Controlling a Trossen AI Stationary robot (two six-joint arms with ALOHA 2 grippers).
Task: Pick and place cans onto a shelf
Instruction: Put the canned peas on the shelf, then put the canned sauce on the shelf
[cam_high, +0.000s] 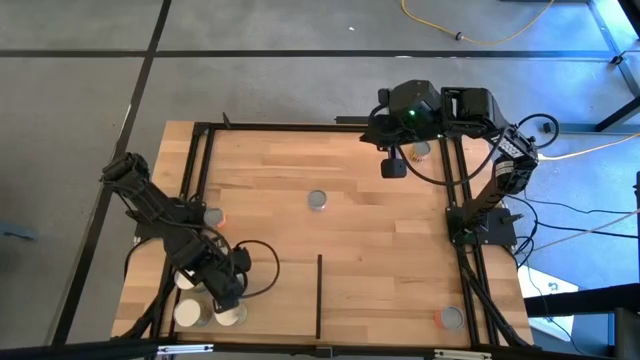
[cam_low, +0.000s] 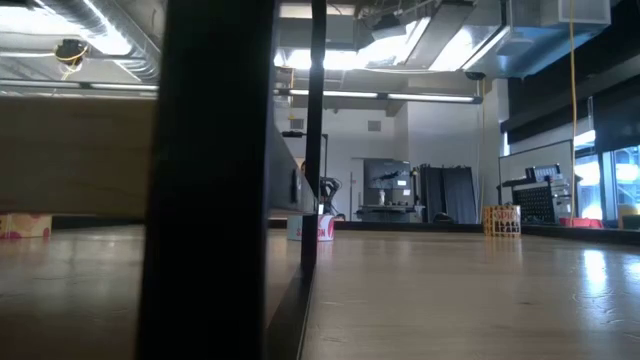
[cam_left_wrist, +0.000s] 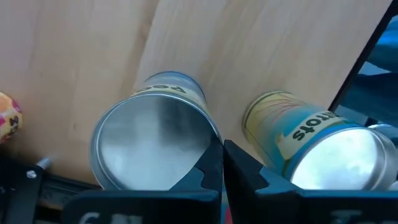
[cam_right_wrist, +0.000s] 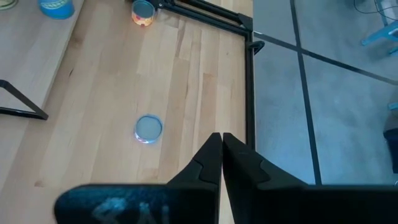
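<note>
The left gripper (cam_left_wrist: 222, 163) hung over two cans (cam_left_wrist: 155, 140) at the table's (cam_high: 380, 250) near left corner, fingers together, empty; the right gripper (cam_right_wrist: 221, 155), fingers together, waited at the far right edge; another can (cam_high: 317, 200) stood mid-table.

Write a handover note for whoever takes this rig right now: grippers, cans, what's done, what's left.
Left gripper: shut, empty, poised between two cans at the table's near left corner.
Right gripper: shut, empty, over the far right edge.
Other cans: one mid-table, one at the left rail, one far right, one near right corner.
Done: cannot tell that any can is shelved.
Left: pick and shelve the cans.
</note>
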